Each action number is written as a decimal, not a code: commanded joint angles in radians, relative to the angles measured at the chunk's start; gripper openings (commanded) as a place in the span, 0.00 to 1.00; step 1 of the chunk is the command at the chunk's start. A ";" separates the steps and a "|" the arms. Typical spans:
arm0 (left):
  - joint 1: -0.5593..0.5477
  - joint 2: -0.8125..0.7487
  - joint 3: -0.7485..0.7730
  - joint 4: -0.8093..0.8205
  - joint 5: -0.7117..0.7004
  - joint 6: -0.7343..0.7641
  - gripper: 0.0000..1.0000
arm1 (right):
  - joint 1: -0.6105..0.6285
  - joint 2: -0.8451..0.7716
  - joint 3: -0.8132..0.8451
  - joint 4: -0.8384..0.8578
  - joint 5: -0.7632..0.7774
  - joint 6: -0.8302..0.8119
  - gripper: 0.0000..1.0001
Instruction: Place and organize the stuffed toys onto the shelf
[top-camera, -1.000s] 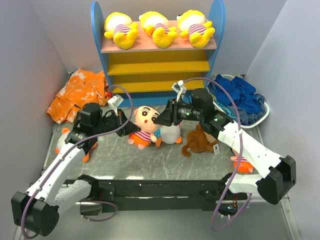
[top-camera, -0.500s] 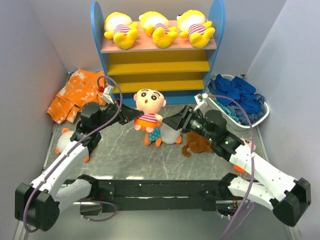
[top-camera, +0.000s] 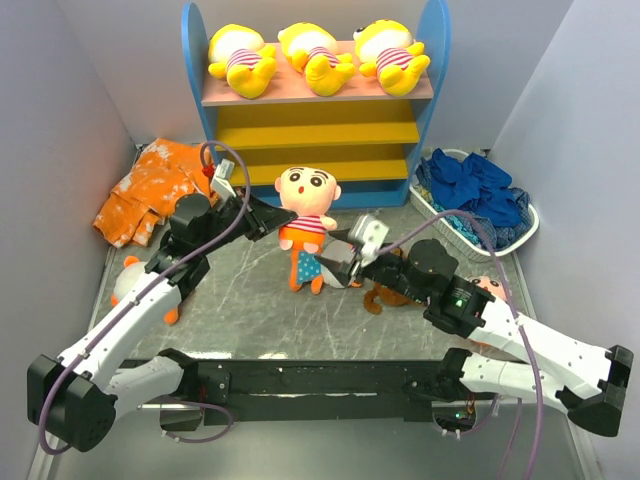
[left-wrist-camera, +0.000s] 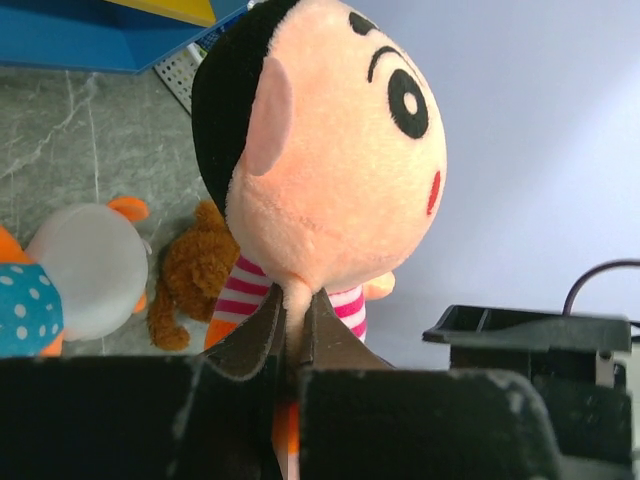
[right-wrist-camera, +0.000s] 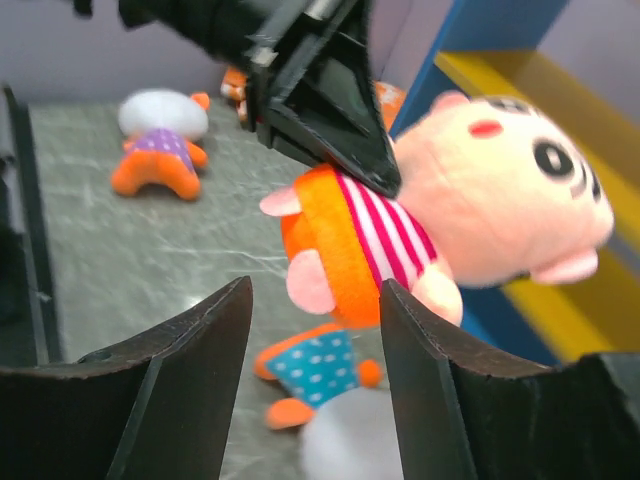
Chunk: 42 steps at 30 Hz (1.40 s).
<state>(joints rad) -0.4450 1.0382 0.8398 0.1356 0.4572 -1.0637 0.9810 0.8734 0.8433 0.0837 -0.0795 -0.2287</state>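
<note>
My left gripper (top-camera: 283, 221) is shut on the neck of a striped-shirt doll (top-camera: 306, 203) and holds it in the air in front of the shelf (top-camera: 318, 125). In the left wrist view the jaws (left-wrist-camera: 295, 320) pinch the plush under its head (left-wrist-camera: 320, 160). My right gripper (top-camera: 347, 257) is open and empty, just below that doll (right-wrist-camera: 400, 230), its tips (right-wrist-camera: 315, 330) over a dotted-shirt toy (top-camera: 309, 268) on the floor. Three yellow toys (top-camera: 318, 55) lie on the pink top board. The brown monkey (top-camera: 392, 287) is partly hidden by my right arm.
An orange-and-white cloth (top-camera: 155, 190) lies at the back left. A white basket (top-camera: 525, 222) of dark blue cloths stands at the right. A purple-dotted toy (top-camera: 130, 285) lies by my left arm. Another toy (top-camera: 487, 290) peeks from under my right arm. Walls close both sides.
My left gripper has lifted the striped-shirt doll higher and carried it up toward the shelf. My right arm has drawn back and risen; its gripper now sits below the doll.
</note>
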 joint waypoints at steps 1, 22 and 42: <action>-0.006 -0.029 0.019 0.012 -0.006 -0.047 0.01 | 0.027 0.028 0.019 0.036 -0.043 -0.345 0.61; -0.014 -0.083 -0.067 0.001 -0.066 -0.065 0.01 | 0.105 0.259 0.080 0.149 0.126 -0.589 0.59; -0.012 -0.107 -0.028 -0.106 -0.149 -0.021 0.59 | 0.050 0.311 0.016 0.280 0.095 -0.704 0.00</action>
<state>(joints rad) -0.4484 0.9749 0.7670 0.0772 0.3340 -1.1202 1.0801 1.2037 0.8757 0.2478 0.0521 -0.8669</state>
